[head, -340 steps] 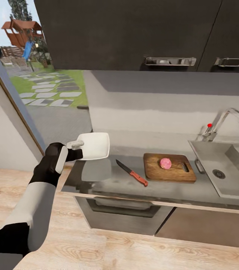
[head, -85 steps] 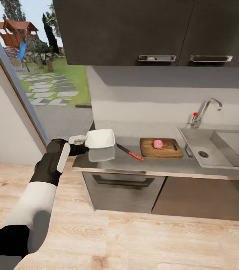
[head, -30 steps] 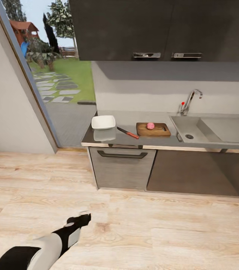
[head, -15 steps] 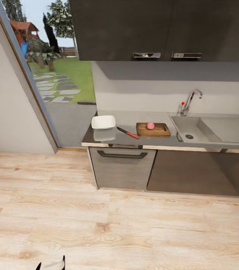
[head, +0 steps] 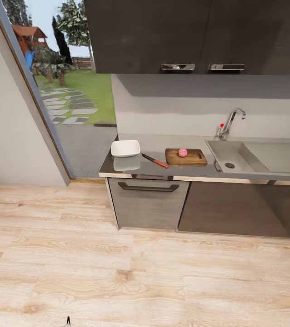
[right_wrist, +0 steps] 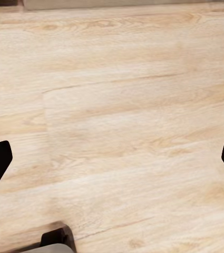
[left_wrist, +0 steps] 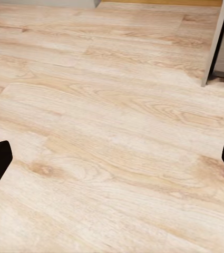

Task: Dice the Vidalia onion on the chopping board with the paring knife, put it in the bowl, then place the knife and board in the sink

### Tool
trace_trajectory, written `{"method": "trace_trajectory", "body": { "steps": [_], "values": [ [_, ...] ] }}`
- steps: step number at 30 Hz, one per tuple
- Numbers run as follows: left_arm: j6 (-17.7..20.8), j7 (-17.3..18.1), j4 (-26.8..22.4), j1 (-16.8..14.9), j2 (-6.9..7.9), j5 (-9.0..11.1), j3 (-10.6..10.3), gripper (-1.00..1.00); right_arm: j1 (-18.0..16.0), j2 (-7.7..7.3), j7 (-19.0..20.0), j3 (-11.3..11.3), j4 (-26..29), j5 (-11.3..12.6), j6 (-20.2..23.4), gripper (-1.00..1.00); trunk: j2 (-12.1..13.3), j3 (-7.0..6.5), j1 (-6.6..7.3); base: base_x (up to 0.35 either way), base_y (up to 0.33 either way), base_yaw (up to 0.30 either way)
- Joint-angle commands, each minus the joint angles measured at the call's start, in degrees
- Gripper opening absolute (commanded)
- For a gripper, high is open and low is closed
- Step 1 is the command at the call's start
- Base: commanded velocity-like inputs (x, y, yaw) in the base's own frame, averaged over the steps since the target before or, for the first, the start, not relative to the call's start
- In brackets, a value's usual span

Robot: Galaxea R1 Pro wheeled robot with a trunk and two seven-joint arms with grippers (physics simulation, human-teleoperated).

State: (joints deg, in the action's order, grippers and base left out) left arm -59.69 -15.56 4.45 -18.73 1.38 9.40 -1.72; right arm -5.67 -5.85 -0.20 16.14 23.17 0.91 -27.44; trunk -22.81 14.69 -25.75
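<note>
I log the Vidalia onion (head: 182, 152) on the chopping board (head: 186, 156), ready for dicing; paring knife (head: 154, 160) and bowl (head: 126, 148) left of the board. Left tool (left_wrist: 112, 163) and right tool (right_wrist: 112, 163) both spread wide, empty, over floor (head: 117, 254).

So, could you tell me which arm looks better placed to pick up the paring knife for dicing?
Right, marginally. Both the left gripper and right gripper hang open over the floor, far from the countertop, but the paring knife has its red handle pointing towards the robot's right, beside the chopping board.
</note>
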Motion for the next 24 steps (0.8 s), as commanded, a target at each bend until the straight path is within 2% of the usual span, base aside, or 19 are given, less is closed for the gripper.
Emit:
{"method": "trace_trajectory", "body": {
  "steps": [1, 7, 24],
  "values": [
    [-0.3, 0.2, 0.2, -0.1, 0.01, 0.4, -0.2, 1.0, 0.0, 0.02, 0.0, 0.2, -0.8, 0.1, -1.1, 1.0, -0.1, 0.1, -0.03, 0.0, 0.0, 0.0],
    [0.3, 0.1, 0.2, -0.1, 0.07, 0.4, -0.2, 1.0, 0.0, 0.13, -0.1, 0.3, -2.2, 0.2, -2.6, 1.0, -0.1, 0.1, -0.03, 0.0, 0.0, 0.0],
    [0.5, 0.1, 0.2, -0.1, 0.18, 0.4, -0.2, 1.0, 0.0, 0.38, -0.1, 0.2, -2.7, 0.3, -3.0, 1.0, -0.1, -0.13, -0.03, 0.0, 0.0, 0.0]
  ]
}}
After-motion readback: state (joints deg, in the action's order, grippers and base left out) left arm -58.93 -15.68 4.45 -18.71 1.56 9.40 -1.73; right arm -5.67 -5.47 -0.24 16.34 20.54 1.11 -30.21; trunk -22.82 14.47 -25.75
